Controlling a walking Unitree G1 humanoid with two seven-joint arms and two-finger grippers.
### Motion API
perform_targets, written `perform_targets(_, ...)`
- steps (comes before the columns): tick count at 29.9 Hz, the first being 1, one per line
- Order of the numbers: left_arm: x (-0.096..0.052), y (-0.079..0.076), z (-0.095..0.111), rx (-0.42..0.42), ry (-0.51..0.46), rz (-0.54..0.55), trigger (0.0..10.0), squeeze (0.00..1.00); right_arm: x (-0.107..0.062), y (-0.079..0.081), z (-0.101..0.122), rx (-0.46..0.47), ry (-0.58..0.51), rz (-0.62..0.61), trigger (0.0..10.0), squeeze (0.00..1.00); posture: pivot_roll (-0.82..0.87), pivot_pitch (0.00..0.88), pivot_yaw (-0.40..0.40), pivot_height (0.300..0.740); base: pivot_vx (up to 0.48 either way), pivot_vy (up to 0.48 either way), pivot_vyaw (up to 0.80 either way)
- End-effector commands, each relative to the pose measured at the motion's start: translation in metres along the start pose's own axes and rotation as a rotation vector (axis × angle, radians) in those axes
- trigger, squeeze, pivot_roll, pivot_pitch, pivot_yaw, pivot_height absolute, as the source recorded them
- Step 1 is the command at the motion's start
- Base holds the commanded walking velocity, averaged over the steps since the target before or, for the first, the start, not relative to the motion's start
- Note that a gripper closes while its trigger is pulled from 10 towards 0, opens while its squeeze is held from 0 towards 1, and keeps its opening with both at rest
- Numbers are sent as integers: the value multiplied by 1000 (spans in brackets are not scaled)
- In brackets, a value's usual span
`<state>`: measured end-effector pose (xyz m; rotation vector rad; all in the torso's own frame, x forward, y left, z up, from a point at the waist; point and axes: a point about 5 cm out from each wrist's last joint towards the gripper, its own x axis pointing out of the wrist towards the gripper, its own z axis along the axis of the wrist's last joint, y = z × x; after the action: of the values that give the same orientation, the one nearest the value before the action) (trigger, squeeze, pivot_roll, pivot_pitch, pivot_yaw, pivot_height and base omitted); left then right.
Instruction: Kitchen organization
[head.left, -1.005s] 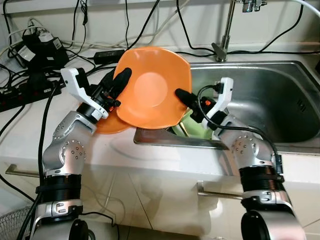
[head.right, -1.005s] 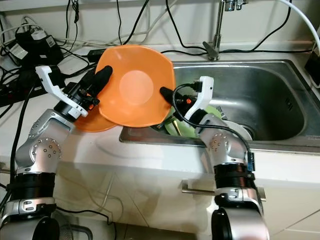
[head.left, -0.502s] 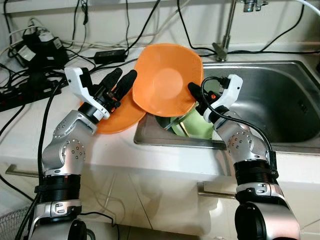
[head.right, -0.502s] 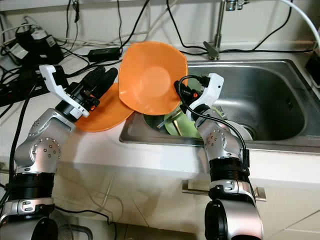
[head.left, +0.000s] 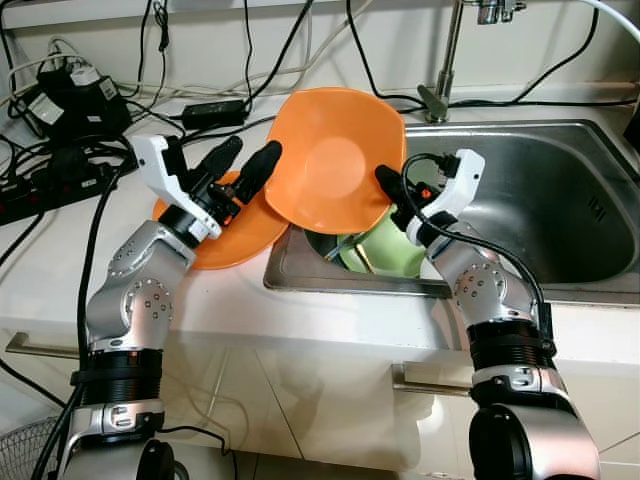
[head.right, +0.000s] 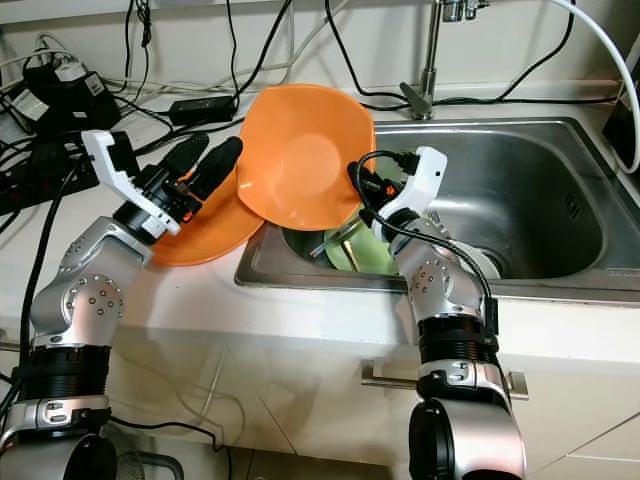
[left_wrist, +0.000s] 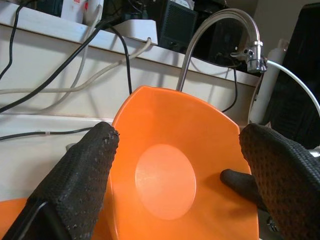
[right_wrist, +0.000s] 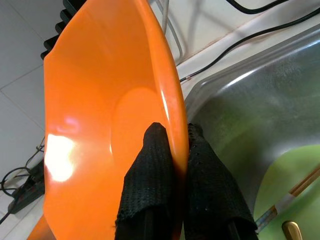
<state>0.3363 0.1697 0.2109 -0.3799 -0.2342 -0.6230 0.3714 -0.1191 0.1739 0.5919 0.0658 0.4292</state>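
An orange plate (head.left: 333, 160) stands tilted on edge over the sink's left rim, facing me. My right gripper (head.left: 385, 182) is shut on its right rim; one fingertip (right_wrist: 156, 150) presses the inner face and the other the back. My left gripper (head.left: 242, 166) is open just left of the plate, its fingers (left_wrist: 85, 170) spread and apart from the rim. A second orange plate (head.left: 225, 225) lies flat on the counter under the left gripper. A green bowl (head.left: 385, 252) with chopsticks sits in the sink below the held plate.
The steel sink (head.left: 545, 190) opens to the right, with a tap (head.left: 448, 60) behind it. Black cables and power adapters (head.left: 75, 100) crowd the counter's back left. The white counter edge (head.left: 330, 315) runs along the front, with drawer handles below.
The left gripper let go of the plate's left rim and opened. The right gripper carried the plate a little right. The flat plate on the counter is now uncovered.
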Motion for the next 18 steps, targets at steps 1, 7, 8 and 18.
perform_targets(1,0,-1,4,7,-5,-13,10000,1000,4,8,6,0,-30,30,0,0,-30,0,126,740,0,0,0)
perform_targets(7,-7,3,-12,20,62,64,10000,0,1,-18,25,-59,-164,-177,0,0,-29,0,121,740,0,0,0)
perform_targets(8,-9,4,-16,23,79,79,10000,0,-1,-23,30,-76,-196,-225,0,0,-30,0,122,740,0,0,0)
perform_targets(18,-7,5,-14,30,73,86,10000,0,-1,-24,35,-78,-232,-234,0,0,-30,0,126,740,0,0,0)
